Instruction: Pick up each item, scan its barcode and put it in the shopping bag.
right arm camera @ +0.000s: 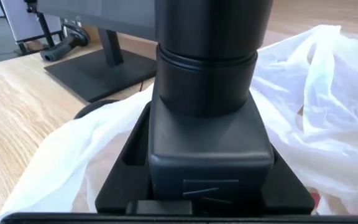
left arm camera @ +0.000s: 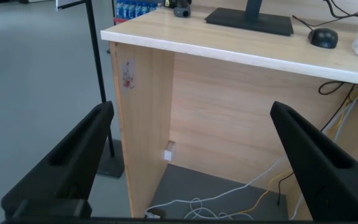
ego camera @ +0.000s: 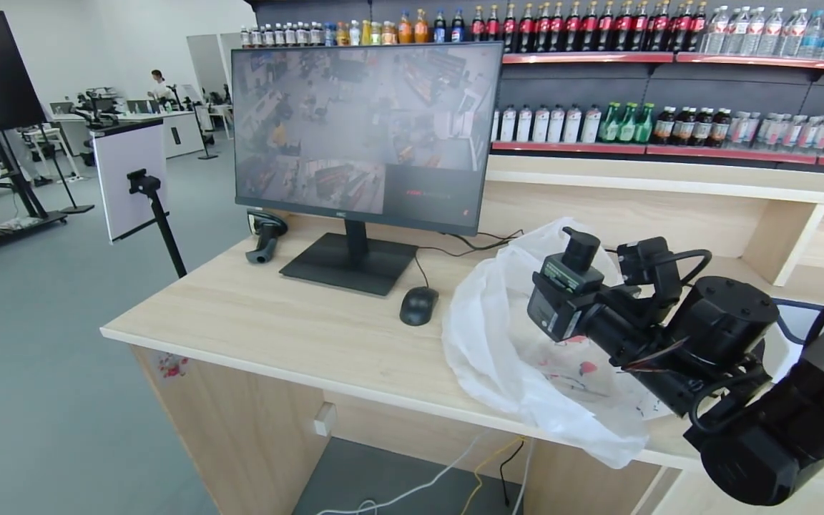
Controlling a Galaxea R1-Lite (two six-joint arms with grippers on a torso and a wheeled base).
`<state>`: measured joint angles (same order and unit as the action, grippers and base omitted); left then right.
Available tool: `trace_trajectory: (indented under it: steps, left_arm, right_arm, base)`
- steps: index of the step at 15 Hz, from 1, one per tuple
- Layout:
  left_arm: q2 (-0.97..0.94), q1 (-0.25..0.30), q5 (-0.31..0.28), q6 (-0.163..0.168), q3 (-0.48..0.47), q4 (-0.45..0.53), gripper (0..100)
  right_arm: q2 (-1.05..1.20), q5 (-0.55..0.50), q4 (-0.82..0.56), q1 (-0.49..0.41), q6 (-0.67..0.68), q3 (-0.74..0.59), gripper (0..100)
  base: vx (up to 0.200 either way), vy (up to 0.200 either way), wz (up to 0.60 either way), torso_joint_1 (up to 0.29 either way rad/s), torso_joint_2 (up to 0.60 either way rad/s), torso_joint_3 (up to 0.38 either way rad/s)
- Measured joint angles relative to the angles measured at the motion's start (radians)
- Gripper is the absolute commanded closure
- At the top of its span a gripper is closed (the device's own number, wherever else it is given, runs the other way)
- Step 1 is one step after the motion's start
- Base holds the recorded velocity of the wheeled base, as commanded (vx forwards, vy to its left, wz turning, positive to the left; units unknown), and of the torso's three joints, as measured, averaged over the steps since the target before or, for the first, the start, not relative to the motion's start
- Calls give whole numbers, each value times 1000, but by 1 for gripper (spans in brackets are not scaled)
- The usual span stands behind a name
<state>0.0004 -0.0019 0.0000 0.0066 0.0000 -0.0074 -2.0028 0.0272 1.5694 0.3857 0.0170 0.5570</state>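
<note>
Head view: right gripper fingers clamp a dark capped bottle above the white shopping bag on the worktop. Left gripper fingers are spread wide, empty.

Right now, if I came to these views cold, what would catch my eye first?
The right gripper holds a dark bottle just over the white shopping bag, which lies spread on the right part of the desk. A big monitor stands at the back, with the barcode scanner by its left side. The left gripper is wide open, low before the desk's front.
</note>
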Motion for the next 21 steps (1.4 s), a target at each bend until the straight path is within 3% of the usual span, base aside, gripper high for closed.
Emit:
trace_trajectory:
  steps: [21]
  left_arm:
    - [0, 1, 0, 0, 0, -1, 0]
  right_arm:
    - [-156, 0, 2, -6, 6, 66, 100]
  base:
    - [0, 0, 0, 0, 0, 0]
